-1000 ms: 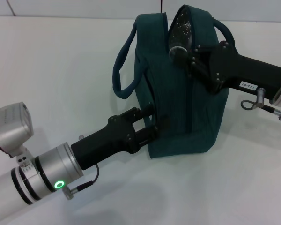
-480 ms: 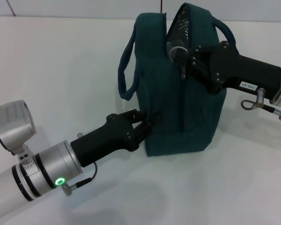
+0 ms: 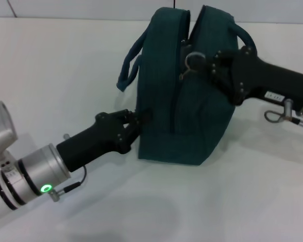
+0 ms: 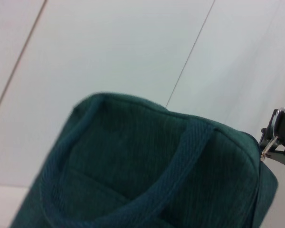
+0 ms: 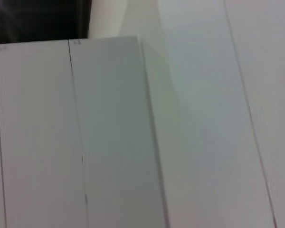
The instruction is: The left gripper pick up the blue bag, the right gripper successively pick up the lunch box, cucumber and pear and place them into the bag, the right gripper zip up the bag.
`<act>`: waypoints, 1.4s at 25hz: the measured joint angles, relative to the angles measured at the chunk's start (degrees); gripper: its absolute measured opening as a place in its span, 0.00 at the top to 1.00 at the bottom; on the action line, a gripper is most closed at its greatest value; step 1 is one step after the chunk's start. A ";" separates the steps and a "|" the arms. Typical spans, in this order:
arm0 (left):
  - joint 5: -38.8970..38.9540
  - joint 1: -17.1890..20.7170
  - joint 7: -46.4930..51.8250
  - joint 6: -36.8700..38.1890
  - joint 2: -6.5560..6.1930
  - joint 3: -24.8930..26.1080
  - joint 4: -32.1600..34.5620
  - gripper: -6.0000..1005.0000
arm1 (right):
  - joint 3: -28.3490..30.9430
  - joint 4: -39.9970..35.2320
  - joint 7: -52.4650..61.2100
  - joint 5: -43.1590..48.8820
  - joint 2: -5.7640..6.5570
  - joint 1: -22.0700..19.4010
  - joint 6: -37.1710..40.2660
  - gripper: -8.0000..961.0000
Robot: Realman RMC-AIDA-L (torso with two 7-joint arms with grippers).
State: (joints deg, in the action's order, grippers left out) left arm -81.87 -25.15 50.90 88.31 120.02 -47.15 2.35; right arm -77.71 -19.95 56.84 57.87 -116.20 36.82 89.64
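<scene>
The blue bag [image 3: 184, 116] stands upright in the middle of the white table, and only a narrow gap shows at its top. My left gripper [image 3: 139, 119] is low at the bag's left edge, shut on the fabric there. High on the bag's right face, my right gripper [image 3: 208, 63] is shut on the zipper's silver ring pull [image 3: 193, 60]. In the left wrist view I see the bag [image 4: 147, 180], one loop handle [image 4: 180, 156] and the ring pull [image 4: 270, 142]. The lunch box, cucumber and pear are hidden.
The white table [image 3: 65, 65] spreads to all sides of the bag. The bag's left handle [image 3: 129, 63] hangs out toward the left. The right wrist view shows white panels [image 5: 109, 133] and a dark area at top left.
The bag has slid left and its top opening has narrowed, hiding the shiny lid inside. My left gripper closed on the bag's lower edge and drew back leftward.
</scene>
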 joint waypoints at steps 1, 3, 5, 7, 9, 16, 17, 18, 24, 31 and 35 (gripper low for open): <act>-0.11 0.35 -0.01 0.37 -0.03 -0.07 0.82 0.90 | 0.12 0.03 0.00 -0.88 0.00 0.00 -0.35 0.98; -0.24 0.87 -0.14 1.04 -0.16 -0.34 2.10 0.91 | 0.21 0.32 0.00 -3.76 0.00 -0.02 -1.94 0.98; -0.29 1.19 -0.37 1.26 -0.32 -0.69 2.49 0.91 | 0.22 0.53 0.00 -7.23 0.01 -0.11 -4.15 0.98; -0.29 1.33 -0.86 1.22 -0.40 -1.24 2.55 0.92 | 0.20 0.57 0.01 -9.97 0.01 -0.20 -6.04 0.98; -0.28 1.40 -2.03 1.17 -0.42 -2.17 2.57 0.92 | 0.03 0.63 0.10 -12.32 0.01 -0.34 -7.80 0.98; -0.26 1.93 -3.43 1.45 -0.46 -3.02 3.73 0.92 | -1.27 0.76 0.26 -13.19 0.02 -0.94 -8.99 0.98; -0.17 2.25 -3.43 1.64 -0.49 -2.96 4.37 0.92 | -1.92 0.77 0.27 -13.18 0.01 -1.04 -8.82 0.98; -0.02 2.64 -3.43 1.79 -0.49 -2.85 5.07 0.92 | -2.95 0.77 0.26 -13.17 0.02 -1.25 -8.48 0.98; 2.62 3.49 -3.44 2.31 -0.82 -2.59 7.34 0.92 | -8.88 0.07 -1.03 -13.15 0.14 -2.38 -4.28 0.98; 3.91 3.67 -3.50 1.66 -1.00 -2.53 10.53 0.92 | -10.18 -0.07 -2.24 -13.05 0.18 -2.25 0.21 0.98; 3.37 3.15 -3.27 1.17 -1.42 -2.90 10.86 0.92 | -10.29 -0.16 -2.30 -13.09 0.12 -2.15 -0.34 0.98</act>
State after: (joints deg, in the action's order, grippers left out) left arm -78.50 -22.01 47.63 89.48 118.60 -50.05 13.21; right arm -88.00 -20.11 54.54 44.78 -116.08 34.67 89.31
